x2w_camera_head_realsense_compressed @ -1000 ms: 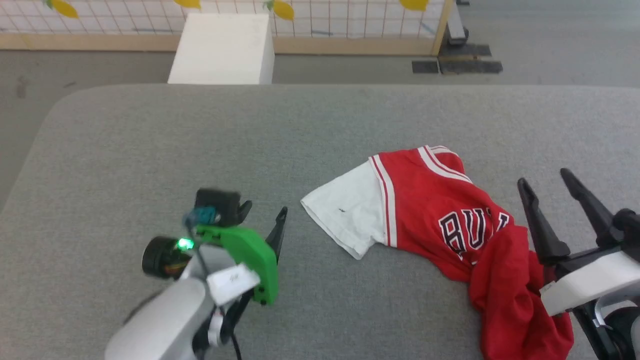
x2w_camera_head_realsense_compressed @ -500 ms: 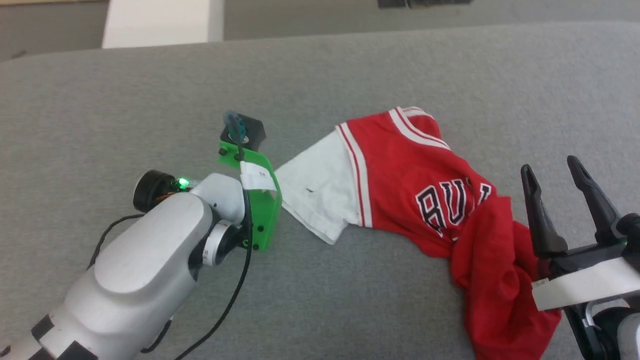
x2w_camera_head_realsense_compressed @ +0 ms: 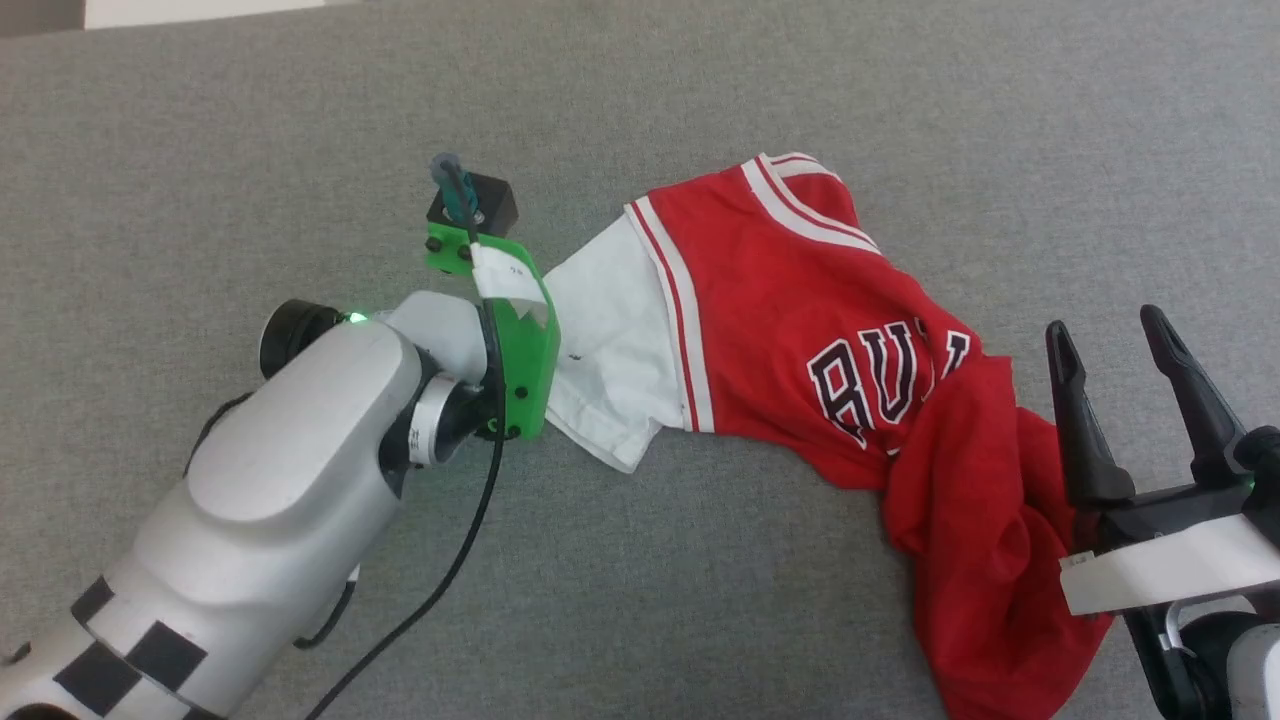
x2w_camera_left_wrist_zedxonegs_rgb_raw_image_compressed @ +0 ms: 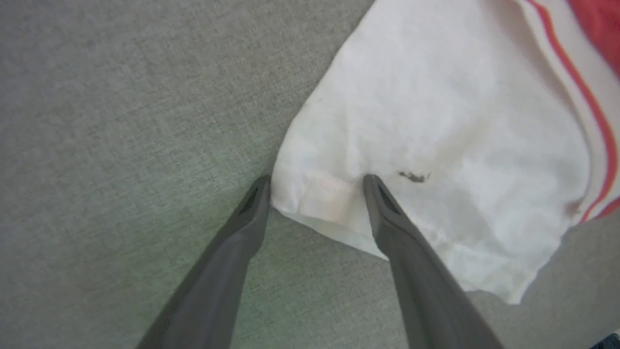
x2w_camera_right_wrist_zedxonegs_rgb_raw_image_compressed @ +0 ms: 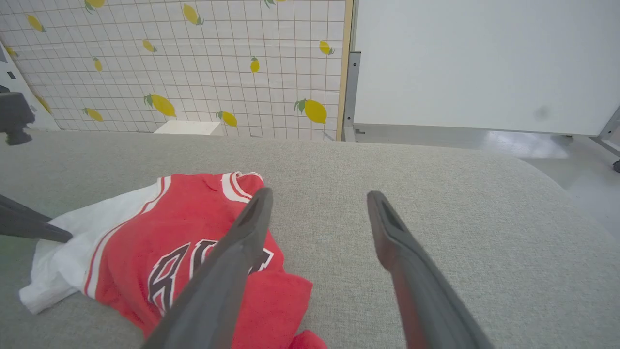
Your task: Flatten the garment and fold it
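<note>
Nearest, at the lower right of the head view, we find the right gripper [x2w_camera_head_realsense_compressed: 1102, 322], its two dark fingers spread wide and holding nothing, just beside the bunched red lower part of the garment [x2w_camera_head_realsense_compressed: 780, 330]. We see the garment lying crumpled on the grey padded surface [x2w_camera_head_realsense_compressed: 700, 80], front up, its dark white-outlined lettering partly covered by a red fold. Farther left, its white sleeve [x2w_camera_left_wrist_zedxonegs_rgb_raw_image_compressed: 436, 121] lies fairly flat. The left gripper [x2w_camera_left_wrist_zedxonegs_rgb_raw_image_compressed: 317, 178] stands at the sleeve's hem corner with jaws apart, one fingertip on the white cloth and the other at its edge, over the grey surface. We cannot tell whether the tips press down. Beyond the surface, the right wrist view shows a white box [x2w_camera_right_wrist_zedxonegs_rgb_raw_image_compressed: 189, 127] and a lemon-patterned grid wall [x2w_camera_right_wrist_zedxonegs_rgb_raw_image_compressed: 193, 63].
</note>
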Robot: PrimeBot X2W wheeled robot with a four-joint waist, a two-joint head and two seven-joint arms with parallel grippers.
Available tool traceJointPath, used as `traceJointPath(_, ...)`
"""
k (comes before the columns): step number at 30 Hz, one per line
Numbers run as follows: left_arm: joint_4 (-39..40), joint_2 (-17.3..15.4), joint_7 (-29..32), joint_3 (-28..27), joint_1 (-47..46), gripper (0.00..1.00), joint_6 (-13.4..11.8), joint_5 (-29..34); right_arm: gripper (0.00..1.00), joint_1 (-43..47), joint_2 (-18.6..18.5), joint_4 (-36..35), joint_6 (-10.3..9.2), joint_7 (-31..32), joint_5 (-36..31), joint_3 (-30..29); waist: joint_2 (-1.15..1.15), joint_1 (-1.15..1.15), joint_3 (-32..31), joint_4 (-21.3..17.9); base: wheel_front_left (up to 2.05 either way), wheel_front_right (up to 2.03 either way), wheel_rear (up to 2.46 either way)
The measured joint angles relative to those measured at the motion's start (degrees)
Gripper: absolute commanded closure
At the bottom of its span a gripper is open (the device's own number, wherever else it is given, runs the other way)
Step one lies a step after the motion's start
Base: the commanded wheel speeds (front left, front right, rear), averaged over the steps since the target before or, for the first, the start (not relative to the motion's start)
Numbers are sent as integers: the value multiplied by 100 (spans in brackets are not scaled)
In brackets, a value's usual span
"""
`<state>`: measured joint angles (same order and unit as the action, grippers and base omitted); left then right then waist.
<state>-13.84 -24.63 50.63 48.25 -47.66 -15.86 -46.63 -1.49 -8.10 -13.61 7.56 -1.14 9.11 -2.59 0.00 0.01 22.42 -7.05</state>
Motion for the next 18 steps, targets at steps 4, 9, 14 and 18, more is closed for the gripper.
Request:
traceJointPath(4, -9, -58, 205, 38, -52, 100, 185, -209, 0, -34, 18, 16, 0, -7, -26, -33, 0, 0, 55, -3, 0, 0, 0)
traceJointPath(9, -21, -80, -283, 11, 141, 100, 167, -164, 0, -37, 14, 124, 0, 38, -59, -101, 0, 0, -73, 63, 0, 0, 0)
traceJointPath(14, 180, -387, -972, -229, 612, 100, -163, -49, 0, -32, -4, 222, 0, 230, -57, -114, 0, 0, -348, 221, 0, 0, 0)
traceJointPath(18, 537, -757, -1340, -449, 892, 100, -422, 108, 0, 5, -7, 291, 0, 379, -49, -121, 0, -1, -568, 405, 0, 0, 0)
